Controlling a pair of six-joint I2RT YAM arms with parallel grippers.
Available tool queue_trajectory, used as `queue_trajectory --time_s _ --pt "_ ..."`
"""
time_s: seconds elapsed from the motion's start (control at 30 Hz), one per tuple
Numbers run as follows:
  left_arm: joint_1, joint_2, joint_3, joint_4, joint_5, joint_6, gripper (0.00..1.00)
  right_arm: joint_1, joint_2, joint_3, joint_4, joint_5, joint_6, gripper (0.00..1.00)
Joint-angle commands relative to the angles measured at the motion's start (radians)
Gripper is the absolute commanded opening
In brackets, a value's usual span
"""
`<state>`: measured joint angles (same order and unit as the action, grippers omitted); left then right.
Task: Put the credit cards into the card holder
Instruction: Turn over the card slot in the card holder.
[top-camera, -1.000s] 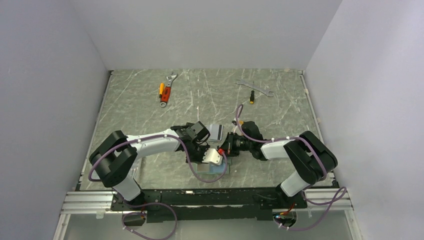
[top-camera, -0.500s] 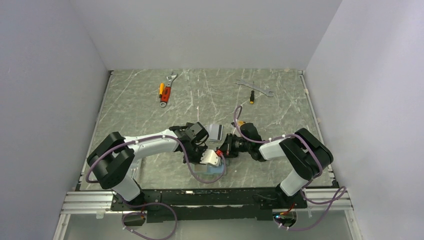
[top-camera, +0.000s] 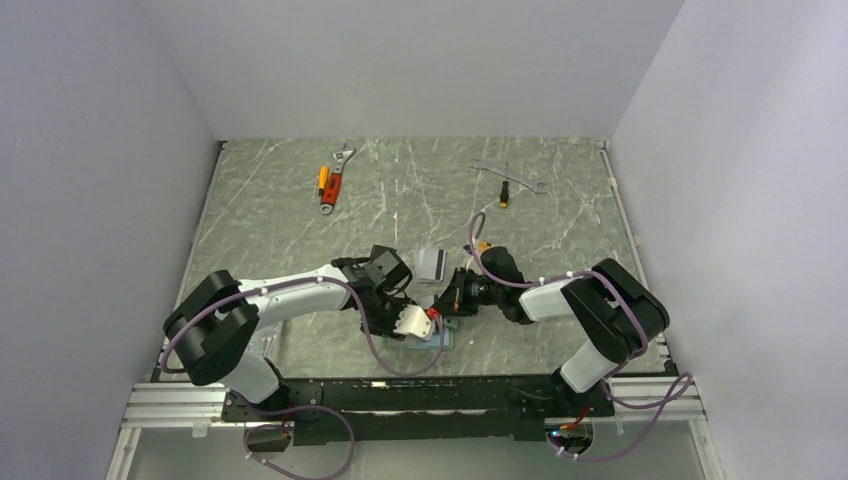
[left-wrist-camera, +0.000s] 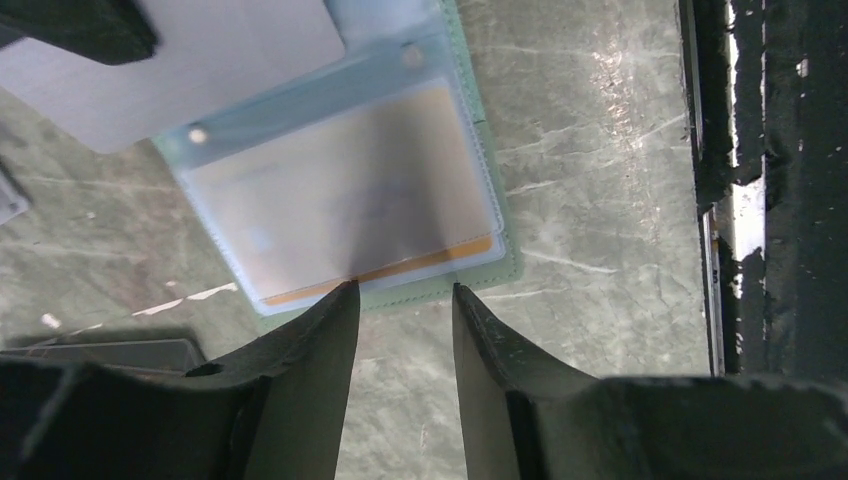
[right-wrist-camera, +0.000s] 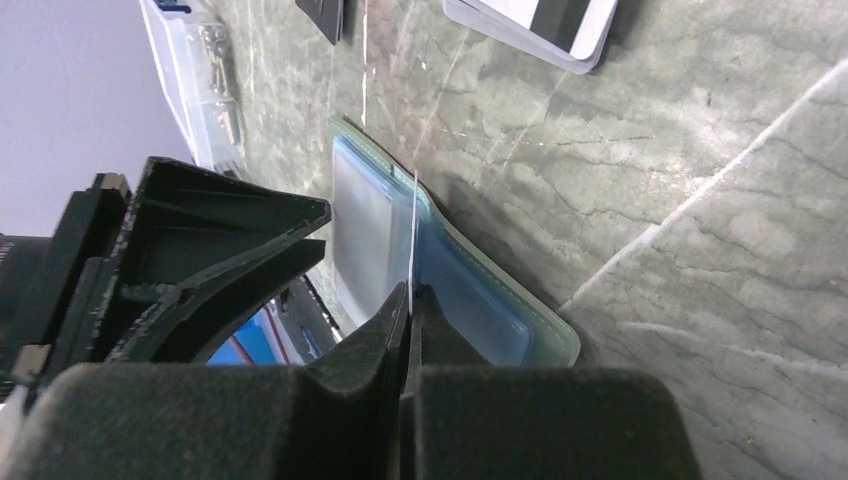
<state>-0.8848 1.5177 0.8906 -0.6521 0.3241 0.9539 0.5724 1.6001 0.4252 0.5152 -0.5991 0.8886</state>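
The card holder (left-wrist-camera: 345, 170) lies open on the bench (left-wrist-camera: 600, 200) near its front edge, between the arms, with one pale, orange-edged card (left-wrist-camera: 400, 262) already sleeved. The right pincer (right-wrist-camera: 410, 300) is clamped on a silver-grey card (left-wrist-camera: 200, 60), held edge-down over the sleeves (insertion looks to be the step in hand). The left pincer (left-wrist-camera: 402, 292) stands parted and empty at the holder's rim. Next, the card's edge probably needs to find a sleeve mouth and slide in while the holder is steadied.
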Motion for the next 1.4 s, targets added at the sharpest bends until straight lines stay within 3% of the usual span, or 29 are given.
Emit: queue_trajectory --time_s 0.0,0.13,0.47,0.9,1.37 --pt "-0.034 0.012 -0.062 0.112 -0.019 0.013 0.44 0.002 -0.044 0.006 -0.035 0.037 -0.043 0.00" --pt "-0.060 0.021 -0.094 0.205 -0.105 -0.048 0.40 -0.007 -0.086 -0.001 -0.068 0.048 -0.059 0.00" --pt "-0.170 0.048 -0.090 0.235 -0.106 -0.221 0.32 -0.071 -0.151 -0.037 -0.094 0.031 -0.069 0.00" --pt "-0.183 0.045 -0.090 0.213 -0.165 -0.242 0.29 -0.072 -0.100 -0.111 0.088 -0.004 0.035 0.00" --pt "-0.186 0.009 -0.110 0.225 -0.212 -0.284 0.28 -0.077 -0.161 -0.145 0.137 -0.002 0.089 0.00"
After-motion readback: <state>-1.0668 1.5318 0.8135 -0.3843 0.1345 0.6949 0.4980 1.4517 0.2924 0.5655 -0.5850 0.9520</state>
